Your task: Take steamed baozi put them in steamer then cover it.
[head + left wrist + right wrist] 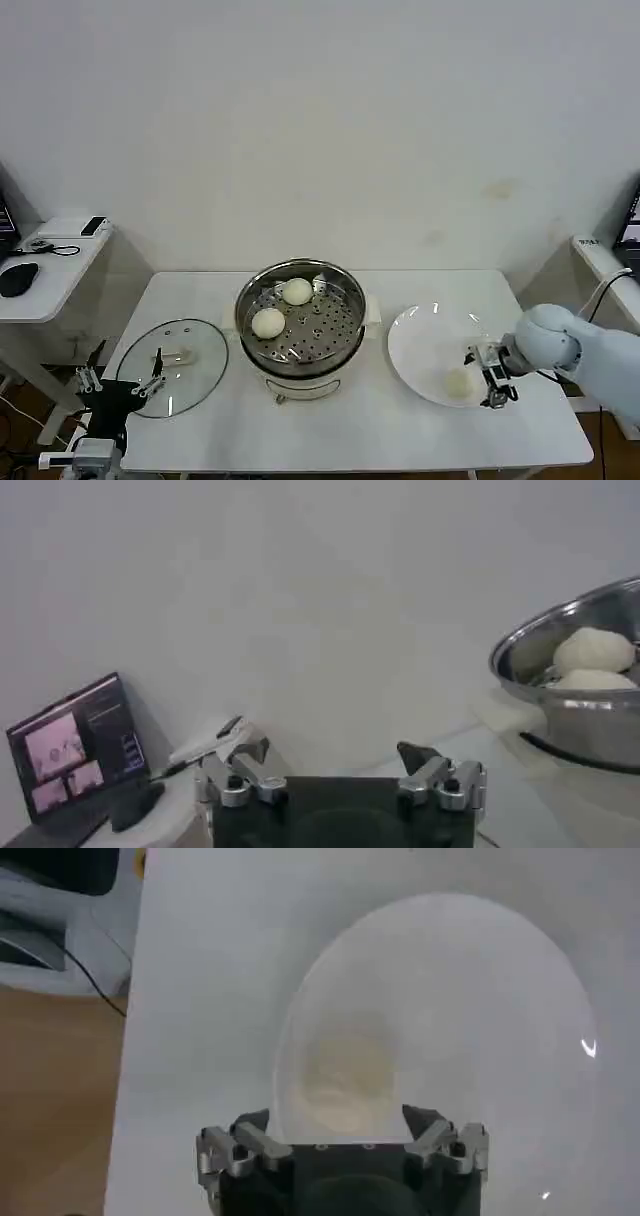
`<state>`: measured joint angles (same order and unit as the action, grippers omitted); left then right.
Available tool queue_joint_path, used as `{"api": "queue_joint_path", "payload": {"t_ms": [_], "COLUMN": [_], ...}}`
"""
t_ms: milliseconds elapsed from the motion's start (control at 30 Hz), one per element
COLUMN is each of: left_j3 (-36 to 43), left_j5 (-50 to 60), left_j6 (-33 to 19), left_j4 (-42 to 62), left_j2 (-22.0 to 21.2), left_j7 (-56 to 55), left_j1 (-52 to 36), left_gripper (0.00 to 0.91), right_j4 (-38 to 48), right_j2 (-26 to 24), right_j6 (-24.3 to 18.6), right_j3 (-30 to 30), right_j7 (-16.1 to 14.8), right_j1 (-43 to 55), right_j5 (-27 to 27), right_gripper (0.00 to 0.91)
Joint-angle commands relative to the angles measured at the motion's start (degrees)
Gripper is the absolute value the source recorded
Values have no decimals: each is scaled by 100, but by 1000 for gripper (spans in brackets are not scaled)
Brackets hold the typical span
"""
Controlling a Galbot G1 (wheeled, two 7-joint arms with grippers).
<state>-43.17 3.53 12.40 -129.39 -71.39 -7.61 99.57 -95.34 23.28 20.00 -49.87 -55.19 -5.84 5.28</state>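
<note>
The steamer (300, 352) stands at the table's middle, uncovered, with two baozi (297, 291) (268, 322) on its perforated tray. A third baozi (457, 383) lies on the white plate (425, 335) to the right. My right gripper (483, 378) is open at the plate's right side, just beside that baozi. In the right wrist view the baozi (347, 1076) lies just ahead of the open right gripper (338, 1120). The glass cover (172, 367) lies flat on the table at the left. My left gripper (120, 385) hangs open and empty off the table's front left corner; the left wrist view shows it (333, 750) with the steamer (580, 705) farther off.
A low side table (50, 270) with a mouse and small devices stands to the left, and a laptop (75, 745) sits there too. Another table edge (600, 255) is at the far right. A white wall closes the back.
</note>
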Motion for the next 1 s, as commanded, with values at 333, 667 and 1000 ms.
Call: {"api": "queue_joint_path", "payload": {"t_ms": [333, 667, 1000], "left_j3": [-27, -33, -48], "left_j5": [9, 7, 7], "left_j6": [-3, -11, -12], "left_j4": [41, 39, 26], "left_j2": [8, 5, -2], "left_j7": [1, -3, -8], "left_j1": [-19, -31, -17], "left_gripper": [907, 907, 907], "right_j4": [478, 640, 636], "right_j2": [404, 537, 555], "right_j6": [150, 238, 349], "right_j3": [228, 212, 199], "right_j7": [42, 15, -45], "right_j1": [-267, -269, -208], "right_j5": [-31, -53, -122], "right_gripper": [806, 736, 635]}}
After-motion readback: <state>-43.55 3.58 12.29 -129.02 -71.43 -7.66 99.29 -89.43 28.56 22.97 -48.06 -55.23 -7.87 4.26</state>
